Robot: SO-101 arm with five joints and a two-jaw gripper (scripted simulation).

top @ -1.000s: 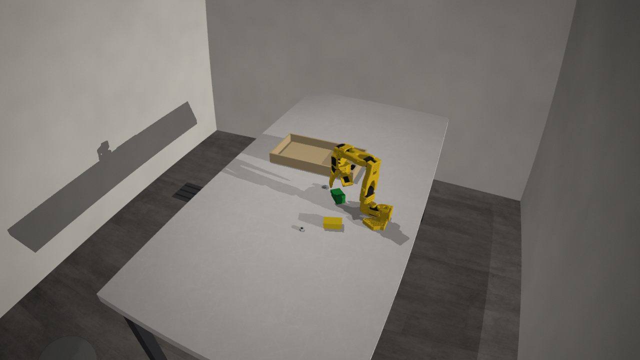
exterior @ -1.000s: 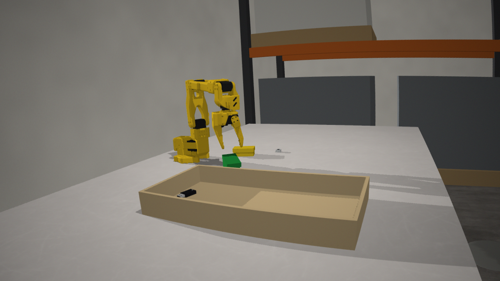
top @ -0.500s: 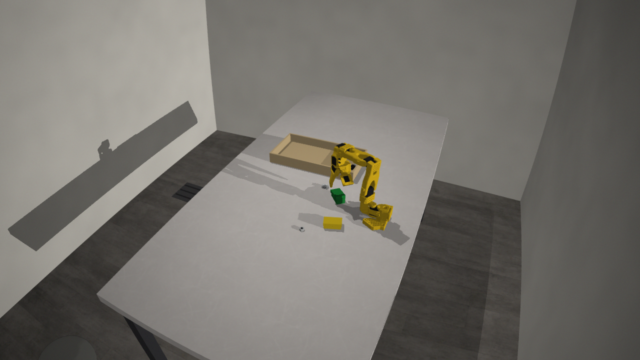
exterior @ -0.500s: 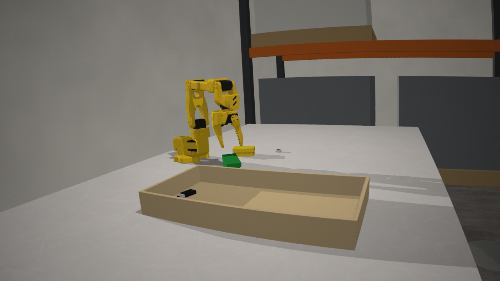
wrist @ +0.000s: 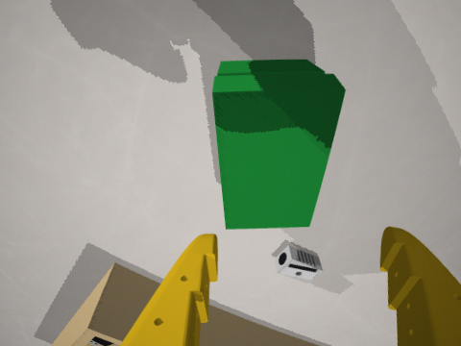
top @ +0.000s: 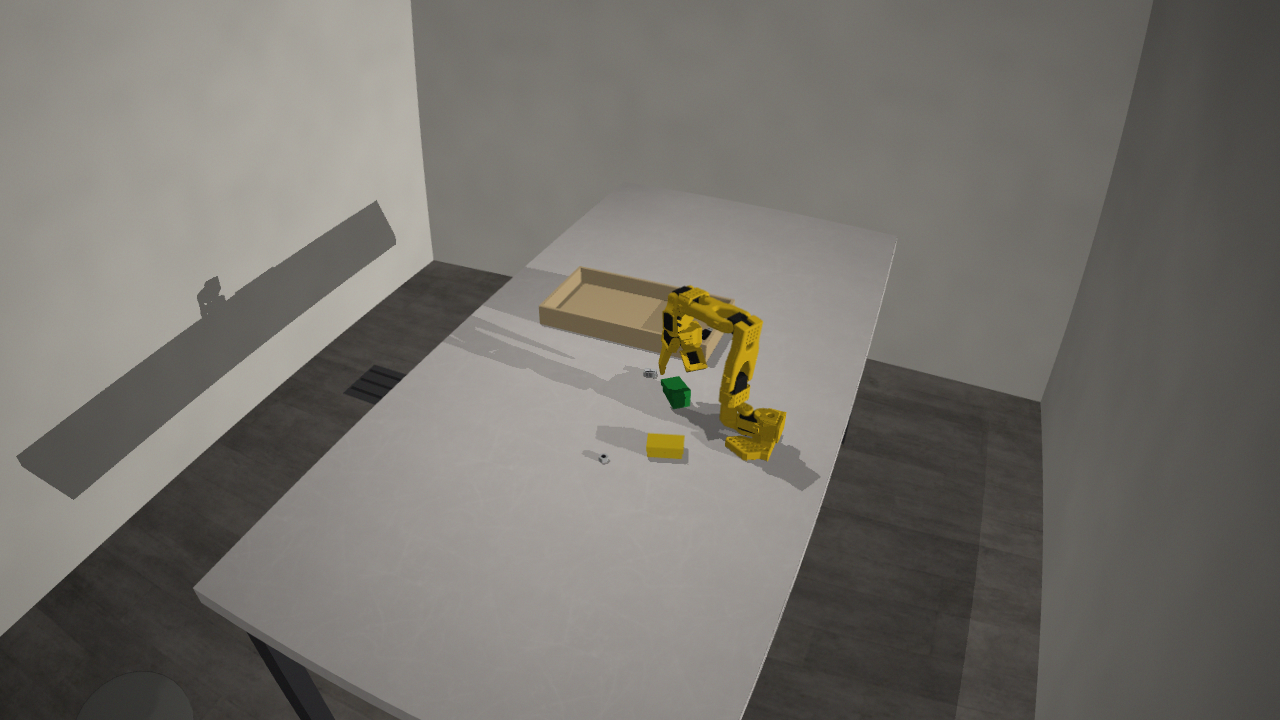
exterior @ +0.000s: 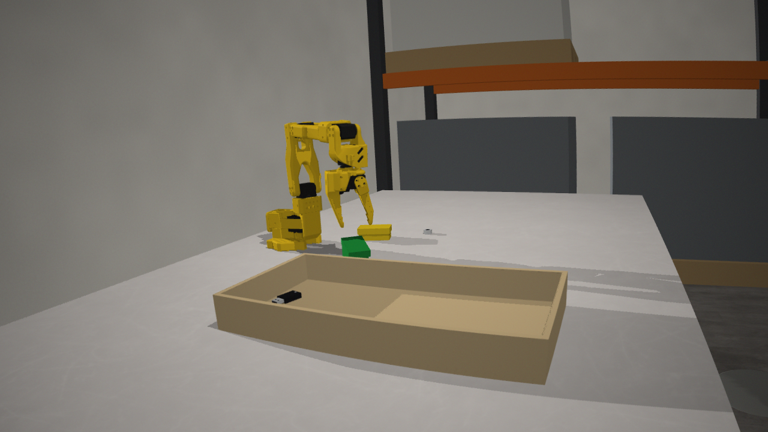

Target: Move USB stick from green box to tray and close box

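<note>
While the green box [top: 676,392] [exterior: 355,246] [wrist: 274,163] sits closed, the open jaws [top: 677,370] [exterior: 356,224] hover above.

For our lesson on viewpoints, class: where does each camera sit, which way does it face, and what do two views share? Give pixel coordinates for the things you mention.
Top: high off a table end, looking obliquely down; the whole arm shows.
Exterior: low beyond the tray [top: 586,326] [exterior: 375,333], facing across it towards the arm; arm and hand [top: 677,371] [exterior: 355,224] [wrist: 300,231] show.
Wrist: on the arm's wrist, facing past the fingertips onto the green box [top: 675,392] [exterior: 355,246] [wrist: 271,178]; only the fingers show.
Top and exterior share the yellow box [top: 665,445] [exterior: 374,231].
</note>
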